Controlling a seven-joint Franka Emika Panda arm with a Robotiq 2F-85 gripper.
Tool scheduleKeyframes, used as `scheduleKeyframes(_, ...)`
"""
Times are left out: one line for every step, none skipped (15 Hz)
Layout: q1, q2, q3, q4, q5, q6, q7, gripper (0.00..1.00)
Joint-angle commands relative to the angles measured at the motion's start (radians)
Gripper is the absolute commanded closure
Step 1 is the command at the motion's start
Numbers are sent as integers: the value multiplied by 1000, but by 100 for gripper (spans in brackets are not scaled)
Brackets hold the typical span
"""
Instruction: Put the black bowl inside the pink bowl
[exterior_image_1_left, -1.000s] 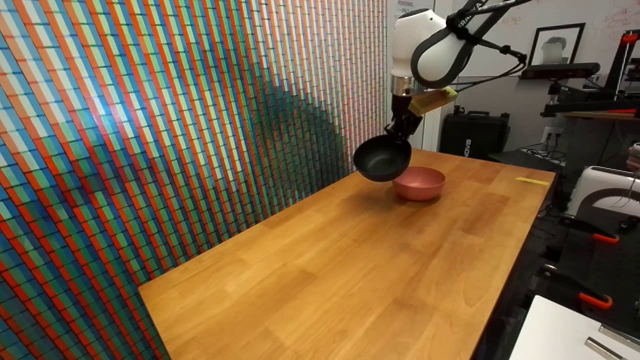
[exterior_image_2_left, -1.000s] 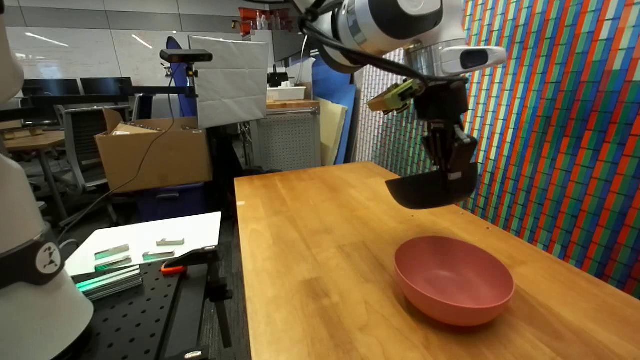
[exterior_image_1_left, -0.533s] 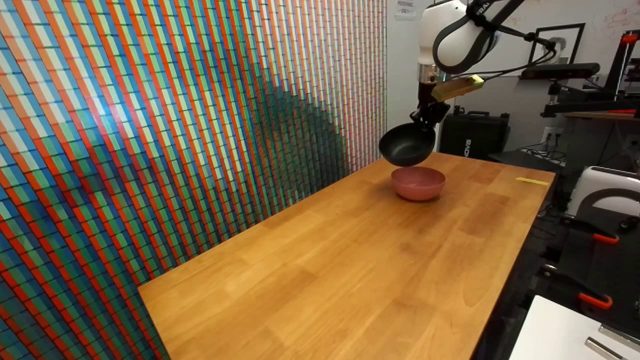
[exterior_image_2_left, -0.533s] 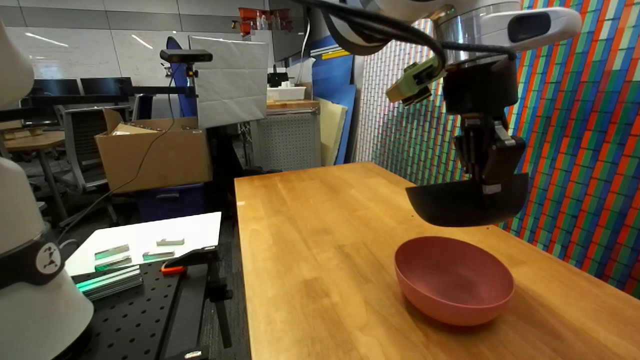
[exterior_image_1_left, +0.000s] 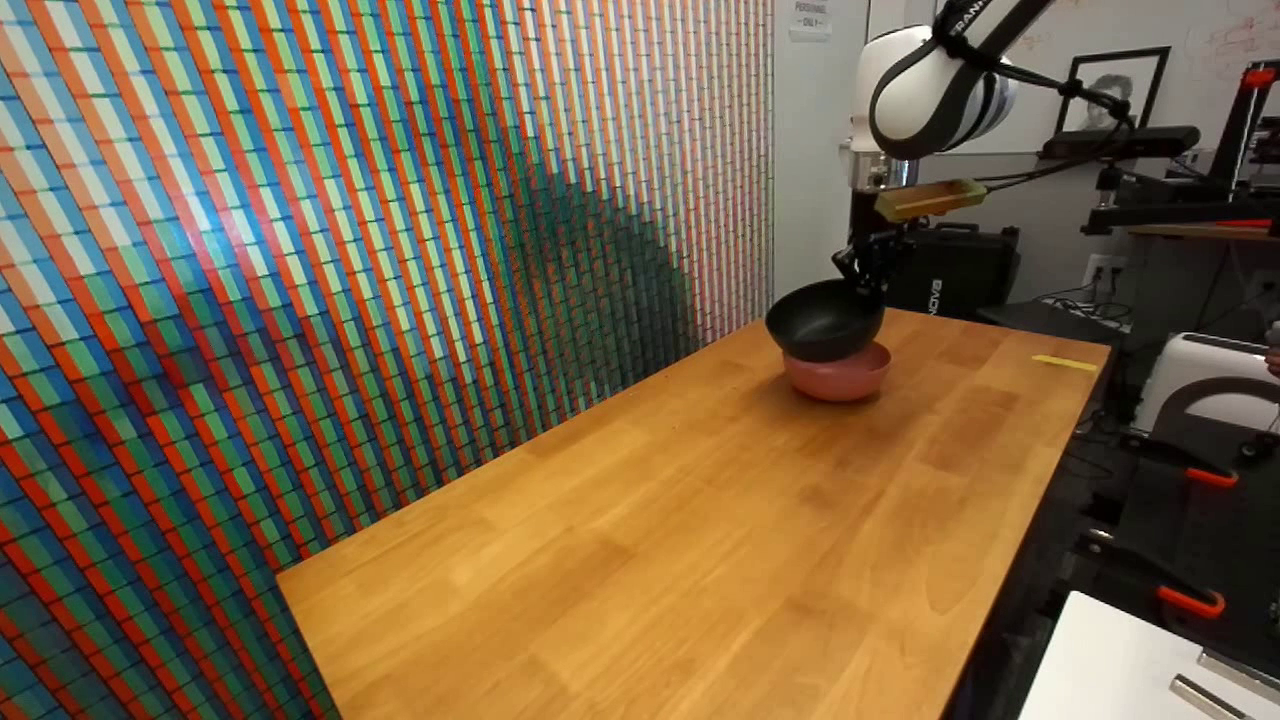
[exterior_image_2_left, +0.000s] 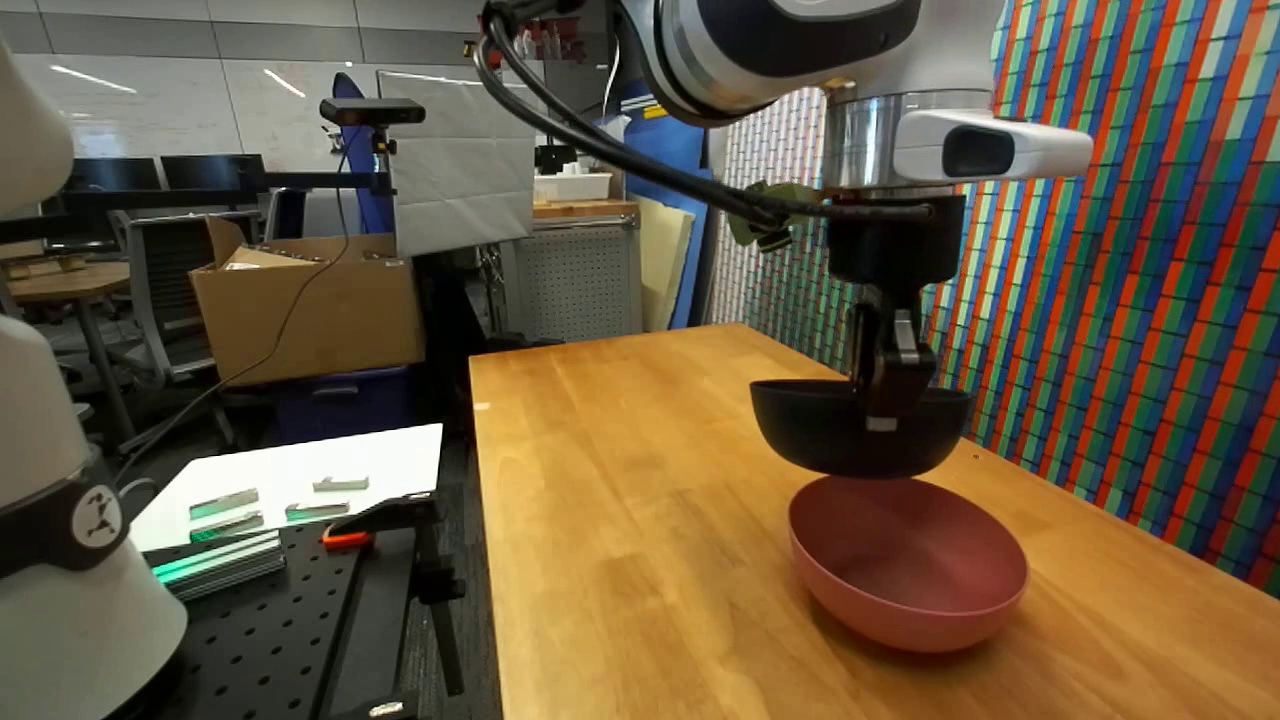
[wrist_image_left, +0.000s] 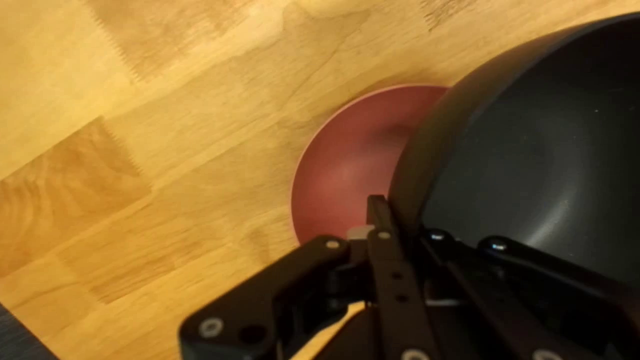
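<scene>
The black bowl (exterior_image_2_left: 800, 430) hangs from my gripper (exterior_image_2_left: 885, 405), which is shut on its rim. It is nearly level and also shows in an exterior view (exterior_image_1_left: 815, 322) and at the right of the wrist view (wrist_image_left: 520, 165). The pink bowl (exterior_image_2_left: 910, 565) stands upright on the table, also seen in an exterior view (exterior_image_1_left: 838, 382). The black bowl overlaps the pink bowl's far rim and sits off-centre over it. Whether they touch I cannot tell. In the wrist view, the pink bowl (wrist_image_left: 345, 170) lies below the fingers (wrist_image_left: 402, 225), partly hidden by the black bowl.
The wooden table (exterior_image_2_left: 640, 500) carries the pink bowl. A patterned wall (exterior_image_1_left: 400, 250) runs along one long table edge. A yellow tape strip (exterior_image_1_left: 1064, 362) lies near the far end. A white board (exterior_image_2_left: 290, 470) with metal pieces is beside the table.
The black bowl has moved with the gripper toward the pink bowl, first rising in an exterior view, then lowering. It has become more level. The pink bowl has not moved.
</scene>
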Motion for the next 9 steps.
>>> scheduleKeyframes(-28, -18, 10, -6, 38, -6, -26, 99)
scheduleKeyframes(-33, -16, 8, -2, 43, -6, -26, 99)
scheduleKeyframes(-38, -15, 6, -1, 46, -5, -25, 99)
scheduleKeyframes(-46, -11, 5, -1, 55, -4, -26, 99)
scheduleKeyframes(-52, -10, 4, -1, 62, -4, -26, 99)
scheduleKeyframes(-58, -7, 4, -1, 67, -1, -25, 99)
scheduleKeyframes(-62, -6, 2, -1, 67, 2, -22, 99)
scheduleKeyframes(-66, -2, 1, 0, 67, 5, -20, 99)
scheduleKeyframes(-68, 3, -1, 3, 64, 10, -16, 99)
